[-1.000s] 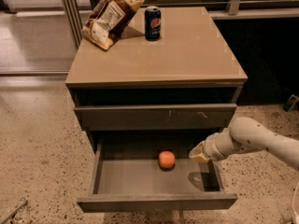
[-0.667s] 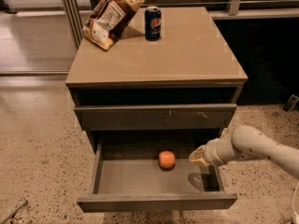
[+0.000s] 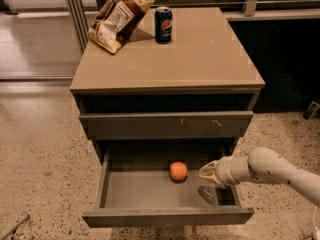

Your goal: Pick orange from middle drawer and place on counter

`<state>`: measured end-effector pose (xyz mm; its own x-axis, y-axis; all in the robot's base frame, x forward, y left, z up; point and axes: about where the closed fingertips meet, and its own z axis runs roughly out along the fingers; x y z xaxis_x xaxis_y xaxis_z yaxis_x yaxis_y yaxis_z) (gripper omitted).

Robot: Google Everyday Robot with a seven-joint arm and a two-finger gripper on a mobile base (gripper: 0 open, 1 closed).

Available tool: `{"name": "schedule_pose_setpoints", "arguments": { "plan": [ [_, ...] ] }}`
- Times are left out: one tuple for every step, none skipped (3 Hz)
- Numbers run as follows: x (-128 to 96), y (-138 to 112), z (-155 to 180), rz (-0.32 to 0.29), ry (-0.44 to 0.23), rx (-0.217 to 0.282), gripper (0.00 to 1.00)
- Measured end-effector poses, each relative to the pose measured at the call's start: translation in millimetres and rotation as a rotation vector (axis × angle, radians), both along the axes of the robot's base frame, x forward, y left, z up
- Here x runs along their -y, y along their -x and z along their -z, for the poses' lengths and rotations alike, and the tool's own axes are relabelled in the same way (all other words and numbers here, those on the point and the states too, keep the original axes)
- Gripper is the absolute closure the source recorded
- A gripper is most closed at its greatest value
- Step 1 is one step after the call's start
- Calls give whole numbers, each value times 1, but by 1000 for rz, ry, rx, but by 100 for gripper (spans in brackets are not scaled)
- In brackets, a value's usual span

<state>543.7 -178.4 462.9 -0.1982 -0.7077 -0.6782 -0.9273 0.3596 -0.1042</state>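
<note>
Speckled terrazzo floor (image 3: 40, 149) surrounds a grey-brown drawer cabinet whose smooth, glossy tan worktop (image 3: 200, 59) carries a crumpled snack bag (image 3: 117, 19) and a dark blue soda can (image 3: 163, 25) near its far edge. Middle drawer (image 3: 165, 216), shallow with a flat grey floor, stands pulled out; the orange (image 3: 178, 170), round and smooth with no long axis, rests inside towards the back, right of centre. Pale hand (image 3: 209, 170) on the single arm hovers within the drawer just right of the orange as viewed, apart from it, tip aimed at it, grasping nothing; whether released or clenched cannot be told.
</note>
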Motion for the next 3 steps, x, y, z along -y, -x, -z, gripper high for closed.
{"name": "schedule_pose_setpoints", "arguments": {
  "plan": [
    [-5, -3, 9, 9, -38, 3, 100],
    [-13, -9, 18, 9, -91, 6, 81],
    [-22, -15, 26, 2, -126, 4, 58]
  ]
}}
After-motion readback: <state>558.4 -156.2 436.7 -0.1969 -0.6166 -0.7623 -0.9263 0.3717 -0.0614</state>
